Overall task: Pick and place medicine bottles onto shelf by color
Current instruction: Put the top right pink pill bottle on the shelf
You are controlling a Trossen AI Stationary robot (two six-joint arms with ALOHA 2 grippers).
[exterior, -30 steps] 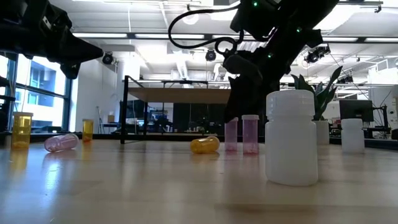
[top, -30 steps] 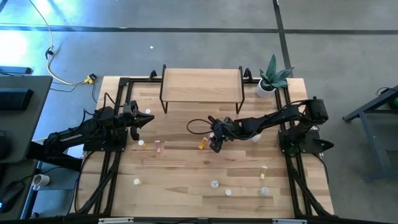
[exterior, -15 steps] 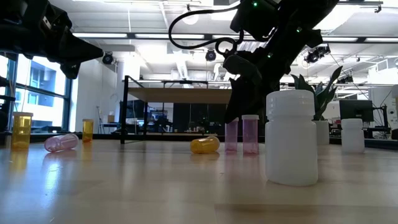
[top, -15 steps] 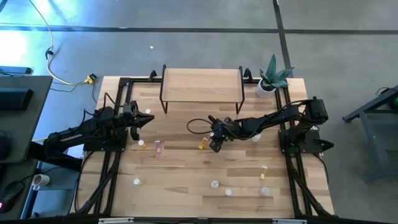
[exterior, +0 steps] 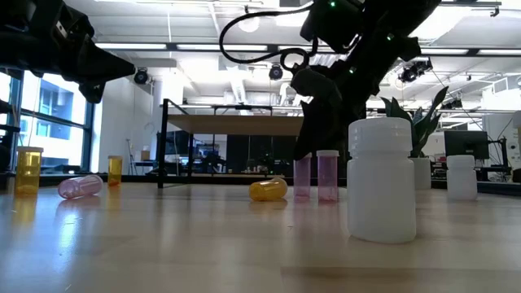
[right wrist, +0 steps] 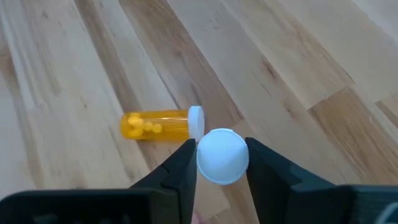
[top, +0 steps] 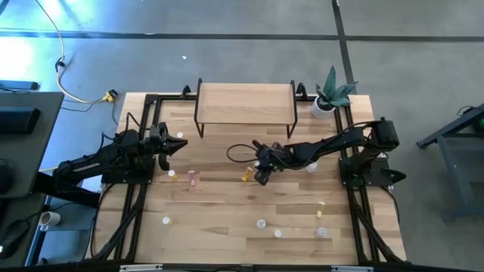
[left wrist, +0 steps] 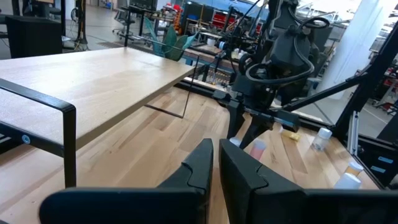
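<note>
My right gripper [right wrist: 222, 163] reaches down over mid-table [top: 262, 175] and is shut on an upright pink medicine bottle [exterior: 303, 179] with a white cap. A second pink bottle [exterior: 327, 175] stands just beside it. An orange bottle [right wrist: 158, 123] lies on its side on the table close by. The shelf [top: 246, 102], a light-wood board on black legs, stands at the far edge. My left gripper [left wrist: 214, 163] waits shut above the table's left part [top: 178, 143], holding nothing. My right gripper pinches the pink bottle's white cap [right wrist: 222, 155] between its two fingers, one on each side of the cap. The fingers come from above, pointing down. The bottle stands upright with its base on the table [exterior: 303, 195].
More bottles are scattered about: a pink one on its side [top: 192, 177], yellow ones [top: 321, 205] and white-capped ones [top: 261, 224] toward the near edge. A big white bottle [exterior: 381, 179] stands close to the low camera. A potted plant [top: 325, 102] stands far right.
My right gripper has drawn its fingers in on the pink bottle's cap while staying in place. The bottle still stands where it was.
</note>
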